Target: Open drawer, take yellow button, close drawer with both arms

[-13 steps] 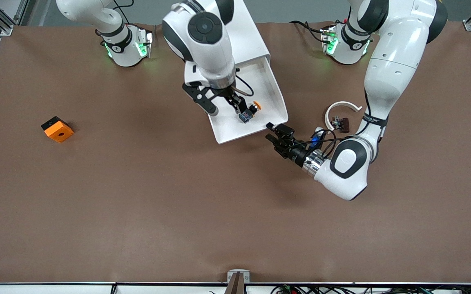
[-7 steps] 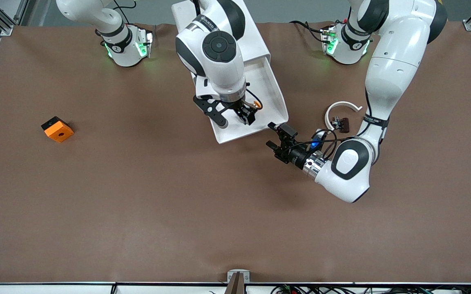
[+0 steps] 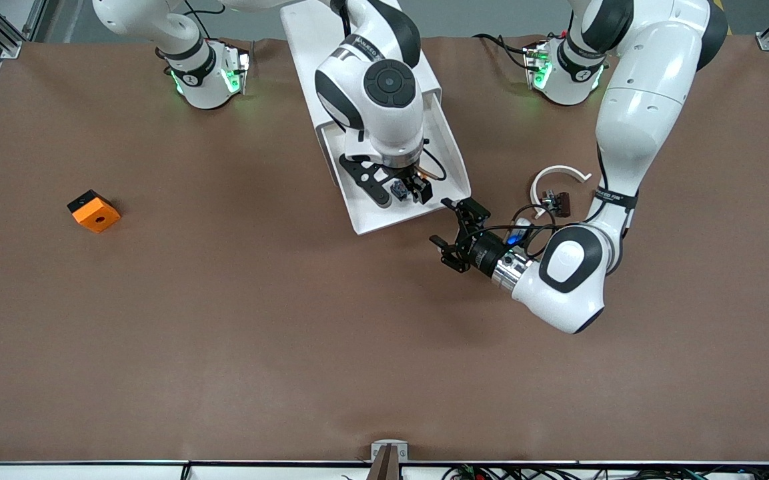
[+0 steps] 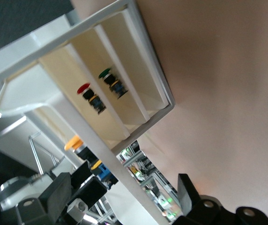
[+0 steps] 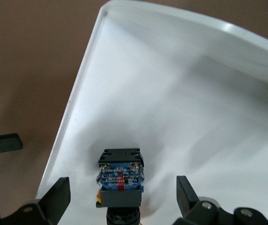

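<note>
Over the open drawer (image 3: 452,160), our right gripper (image 3: 405,194) hung with its fingers spread wide and nothing between them yet. In the right wrist view the button (image 5: 120,180) lay on the white tray floor directly between the two fingers, its blue-and-black base turned up toward the camera. In the front view only that dark base (image 3: 397,191) showed, the orange cap hidden under the wrist.

Just off the drawer's front corner, nearer the camera and toward the left arm's end of the table, our left gripper (image 3: 455,233) hung well above the brown mat, fully open and empty. Its wrist view looked across at the cabinet's lower drawers, one with a red-capped button (image 4: 90,96) and one with a green-capped button (image 4: 111,82).

A second earlier our left fingers had stood partly open near the drawer's corner; since then they opened all the way and backed slightly off toward the camera. We judged the opening step finished. Meanwhile our right arm travelled along the tray toward its front, bringing the fingers from beside the button to astride it. The drawer itself had not shifted. The grasp looked imminent.

The orange block (image 3: 93,211) and the white ring (image 3: 559,175) with the small dark clips (image 3: 556,201) lay untouched.
</note>
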### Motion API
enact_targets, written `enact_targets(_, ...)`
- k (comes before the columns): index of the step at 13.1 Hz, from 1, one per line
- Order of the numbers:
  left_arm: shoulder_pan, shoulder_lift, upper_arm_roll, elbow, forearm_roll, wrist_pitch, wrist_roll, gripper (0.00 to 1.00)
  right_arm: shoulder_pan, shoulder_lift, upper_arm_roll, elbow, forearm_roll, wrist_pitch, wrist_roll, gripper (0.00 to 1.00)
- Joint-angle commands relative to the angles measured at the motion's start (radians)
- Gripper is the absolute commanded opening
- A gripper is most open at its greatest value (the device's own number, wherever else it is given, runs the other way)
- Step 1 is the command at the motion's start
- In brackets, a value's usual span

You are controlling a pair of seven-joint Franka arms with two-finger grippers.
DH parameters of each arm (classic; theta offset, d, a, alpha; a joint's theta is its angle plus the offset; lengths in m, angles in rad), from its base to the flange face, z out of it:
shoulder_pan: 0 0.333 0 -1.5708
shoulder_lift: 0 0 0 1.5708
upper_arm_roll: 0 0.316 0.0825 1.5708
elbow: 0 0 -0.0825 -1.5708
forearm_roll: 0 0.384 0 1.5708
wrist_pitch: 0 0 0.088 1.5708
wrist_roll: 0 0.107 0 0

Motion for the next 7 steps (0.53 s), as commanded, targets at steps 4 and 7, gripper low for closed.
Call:
enact_targets(4, 0.0, -0.022, -0.001, 0.023, 0.1, -0.011, 0.322, 1.0, 0.01, 0.015, -0.01, 0.033, 0.005, -0.008, 0.007, 0.67)
enact_targets(7, 0.003, -0.023, 0.008, 0.029, 0.119, -0.011, 0.486, 1.0, 0.01, 0.015, -0.011, 0.029, -0.002, -0.011, 0.003, 0.67)
